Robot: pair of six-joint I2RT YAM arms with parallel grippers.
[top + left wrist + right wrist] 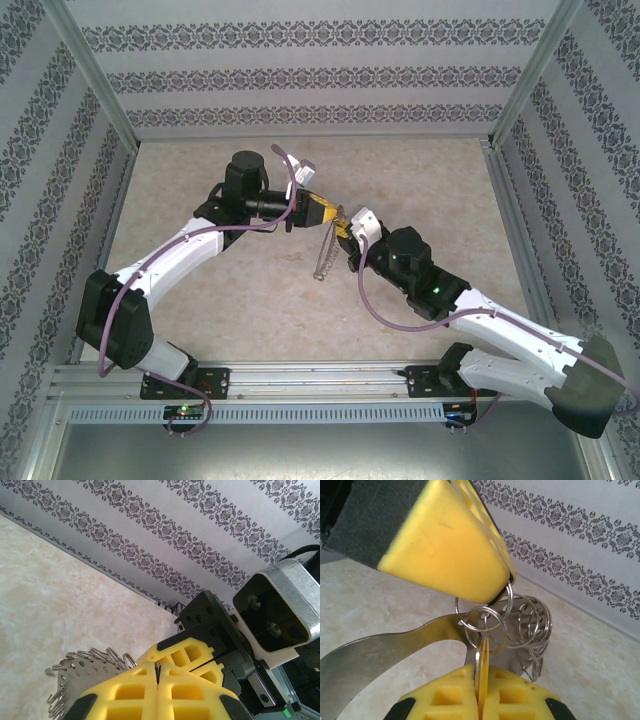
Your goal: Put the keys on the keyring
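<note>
- Clamping with my left gripper, I have the yellow pads pressed flat together. One wire loop of the keyring comes out from between their tips, so I am pinching the keyring there.
- My right gripper is squeezed tight on the key. Its thin brass-gold blade stands upright, edge-on in the seam between my two pads.
- From the top camera, my two grippers meet tip to tip over the middle of the table. The keyring hangs down just below them, above the beige surface.
- In my right wrist view, the keyring is a cluster of split rings strung on a flat, curved metal strip. They hang just under my left pads and just behind the key.
- The key's top end reaches up among the nearest rings and overlaps them. I cannot tell whether it is threaded through one.
- In my left wrist view, the strip has a row of stamped digits and its rings fan out along the edge.
</note>
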